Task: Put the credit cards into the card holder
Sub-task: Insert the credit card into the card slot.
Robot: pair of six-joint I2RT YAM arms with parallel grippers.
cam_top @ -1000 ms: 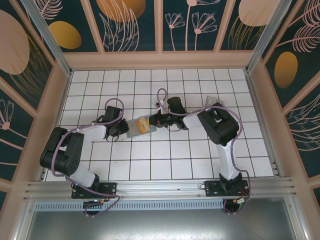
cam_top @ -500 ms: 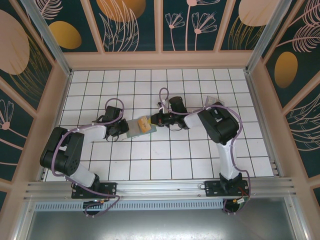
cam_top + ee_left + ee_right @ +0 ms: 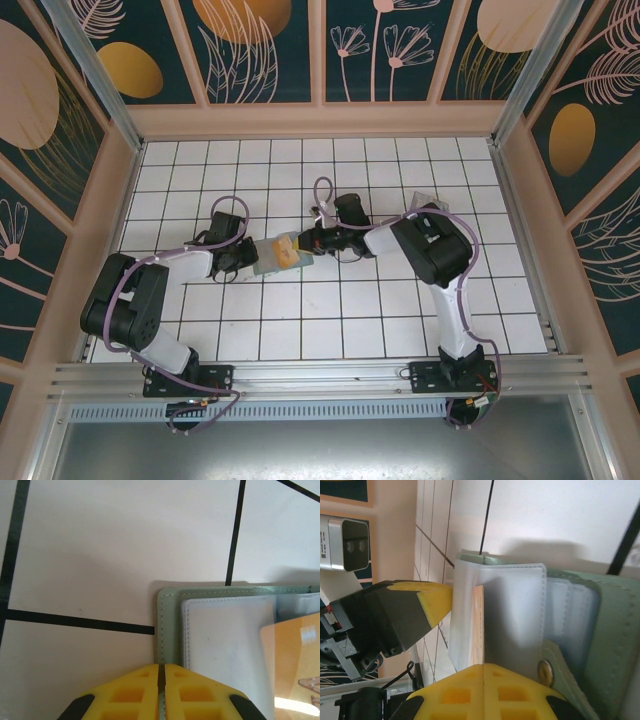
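The flat sage-green rectangular card holder (image 3: 264, 260) of soft material lies open on the white tiled table (image 3: 330, 320) with dark grout lines, near the middle and between the two arms; in the left wrist view its stitched green border (image 3: 167, 630) frames a clear plastic sleeve (image 3: 225, 640) with a sewn edge. A thin tan-orange rectangular credit card (image 3: 286, 250) lies to the right of this sleeve; in the left wrist view the sleeve covers the card's left edge; whether its edge is already inside a pocket, I cannot tell. In the right wrist view the card (image 3: 478, 625) is seen edge-on against the sleeve (image 3: 510, 610), and a small brass snap button (image 3: 545, 669) sits on a green tab of the holder (image 3: 605, 630).

The right gripper (image 3: 482, 680), with yellow fingers, has its jaws pressed together on the near end of the credit card; in the top view this gripper (image 3: 303, 243) is at the right side of the holder. The left gripper (image 3: 161, 672), also yellow, pinches the left border of the card holder, the jaws almost touching with the green edge between them; in the top view it (image 3: 243, 258) is at the holder's left side.
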